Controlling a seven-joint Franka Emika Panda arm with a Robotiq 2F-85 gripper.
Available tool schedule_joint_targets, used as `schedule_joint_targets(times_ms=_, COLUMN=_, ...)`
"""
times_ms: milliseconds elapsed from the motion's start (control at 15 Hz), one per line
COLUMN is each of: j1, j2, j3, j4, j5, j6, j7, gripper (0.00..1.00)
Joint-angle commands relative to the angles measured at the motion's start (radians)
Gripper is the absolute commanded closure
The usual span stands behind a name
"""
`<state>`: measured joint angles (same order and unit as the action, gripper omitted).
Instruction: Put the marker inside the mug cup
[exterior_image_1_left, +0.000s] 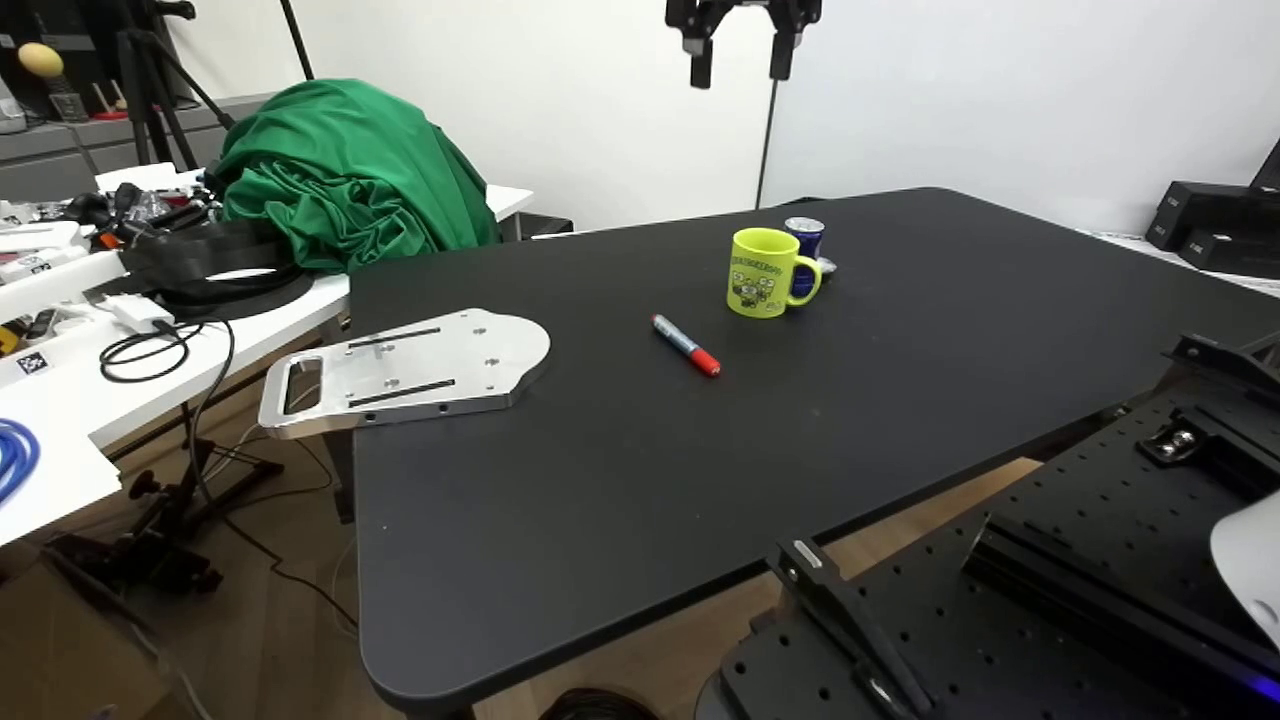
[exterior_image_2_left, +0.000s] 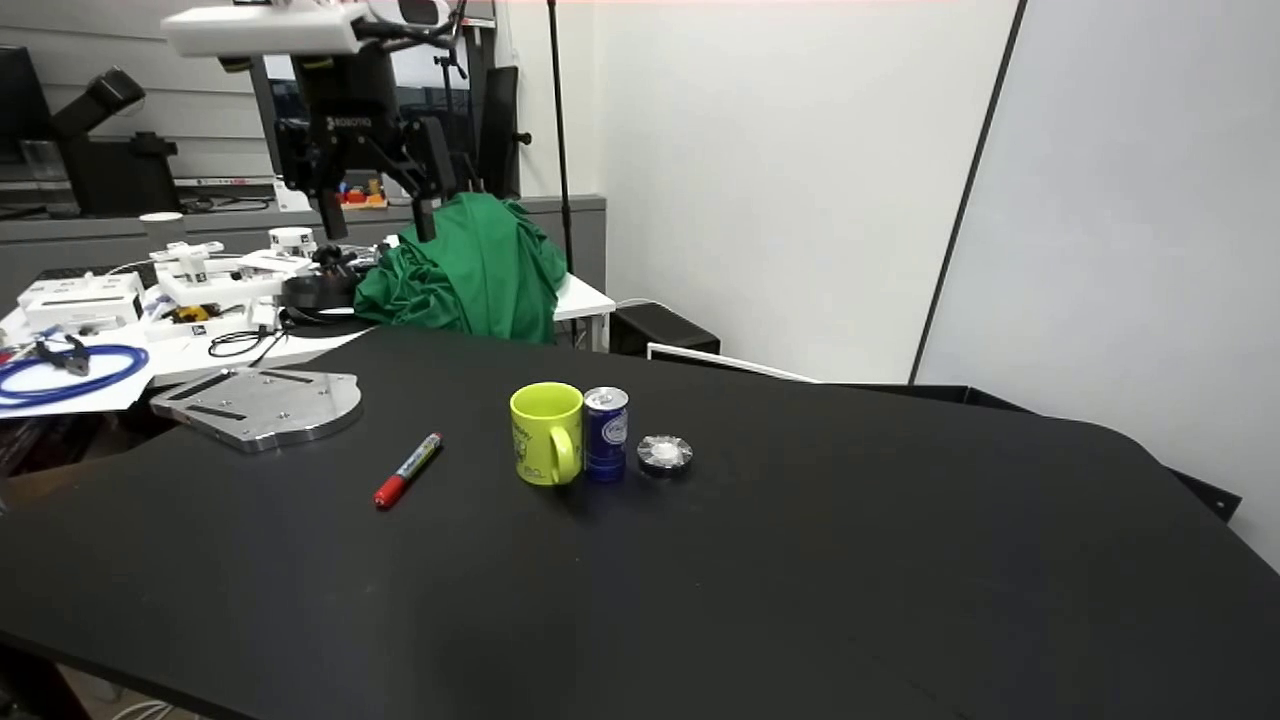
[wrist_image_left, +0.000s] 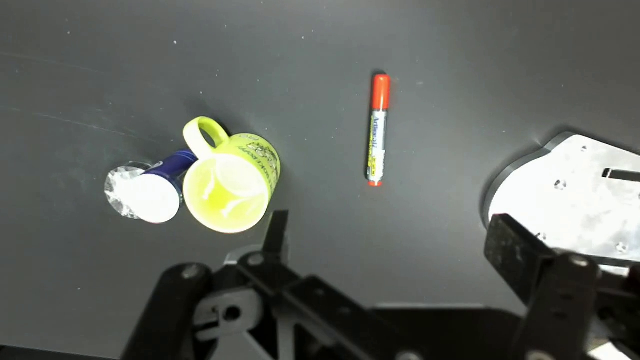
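White wall panels (exterior_image_2_left: 800, 190) are seen behind a black tabletop (exterior_image_2_left: 900, 580). On it, the mug cup (exterior_image_2_left: 540, 435), yellow-green, is found upright. Just beside the mug cup, a blue can (exterior_image_2_left: 606, 435) is seen standing; whether contact is made cannot be told. Farther from the mug cup on that side, a low, shiny-topped round object (exterior_image_2_left: 665, 456) is recorded. On the mug cup's opposite side, apart from it, the marker (wrist_image_left: 378, 132) is observed lying flat; farther out that way, a metal plate (exterior_image_1_left: 420, 365) is placed. Well above the mug cup's level, the gripper (exterior_image_2_left: 380, 230) is suspended, jaws spread wide, nothing held.
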<state>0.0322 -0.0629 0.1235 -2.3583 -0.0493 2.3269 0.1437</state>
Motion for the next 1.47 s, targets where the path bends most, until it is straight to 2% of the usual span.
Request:
schedule_joint_targets(times_ms=0, j1=0.027, j2=0.120, j3=-0.002, j4=0.049, j5=-0.093, j6=0.057, j7=0.086, gripper=0.00)
schedule_joint_targets(times_ms=133, j1=0.044, j2=0.181, j3=-0.011, j4=0.071, j5=-0.143, j6=0.084, j7=0.136, gripper=0.00)
schedule_joint_targets(times_ms=200, j1=0.055, j2=0.204, j3=-0.016, j4=0.090, j5=-0.158, j6=0.042, j7=0.177, gripper=0.00)
schedule_joint_targets(times_ms=267, j1=0.049, j2=0.146, j3=-0.018, j4=0.029, j5=-0.111, j6=0.081, j7=0.095, gripper=0.00)
schedule_joint_targets(times_ms=733, j1=0.060, j2=0.226, j3=-0.028, j4=0.073, j5=-0.128, j6=0.092, j7=0.127, gripper=0.00)
schedule_joint_targets(times_ms=1200, j1=0.040, j2=0.355, j3=-0.015, j4=0.057, j5=0.080, j6=0.273, j7=-0.013, gripper=0.00)
schedule_joint_targets(times_ms=1400, j1=0.042, j2=0.412, j3=-0.020, j4=0.052, j5=0.114, j6=0.332, j7=-0.041, gripper=0.00)
